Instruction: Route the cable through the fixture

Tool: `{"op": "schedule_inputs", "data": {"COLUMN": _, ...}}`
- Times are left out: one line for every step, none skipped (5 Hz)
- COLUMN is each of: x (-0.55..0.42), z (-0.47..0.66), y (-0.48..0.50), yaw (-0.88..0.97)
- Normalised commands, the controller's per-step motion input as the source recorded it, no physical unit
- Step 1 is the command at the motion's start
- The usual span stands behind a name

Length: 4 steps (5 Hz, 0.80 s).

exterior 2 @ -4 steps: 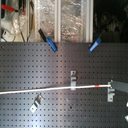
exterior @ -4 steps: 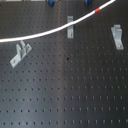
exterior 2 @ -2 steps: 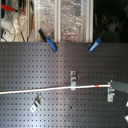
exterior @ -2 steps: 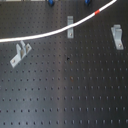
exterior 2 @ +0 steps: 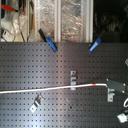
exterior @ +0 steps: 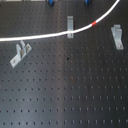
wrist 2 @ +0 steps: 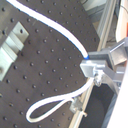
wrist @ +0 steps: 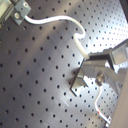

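The gripper and the cable have shifted since the earlier frames: the cable (exterior 2: 50, 90) still spans the breadboard (exterior 2: 55, 65), touching the middle bracket (exterior 2: 73, 80), not visibly threaded. The gripper (wrist 2: 97, 67) stays clenched on the cable's end near the breadboard's edge.

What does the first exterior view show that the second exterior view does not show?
Only the first exterior view shows all three metal brackets plainly, including the right bracket standing clear. Only the second exterior view shows the gripper at the cable's end and the cluttered area behind the board. Both exterior views share the white cable, its red band, the middle bracket and the two blue clamps.
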Motion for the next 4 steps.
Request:
{"op": "schedule_inputs", "data": {"x": 0.003, "z": 0.00, "y": 0.017, "yaw": 0.02}}
{"op": "schedule_inputs", "data": {"x": -0.152, "z": 0.11, "y": 0.036, "yaw": 0.04}}
{"op": "schedule_inputs", "data": {"x": -0.684, "z": 0.22, "y": 0.156, "yaw": 0.42}}
{"op": "schedule_inputs", "data": {"x": 0.011, "z": 0.00, "y": -0.003, "yaw": 0.00}}
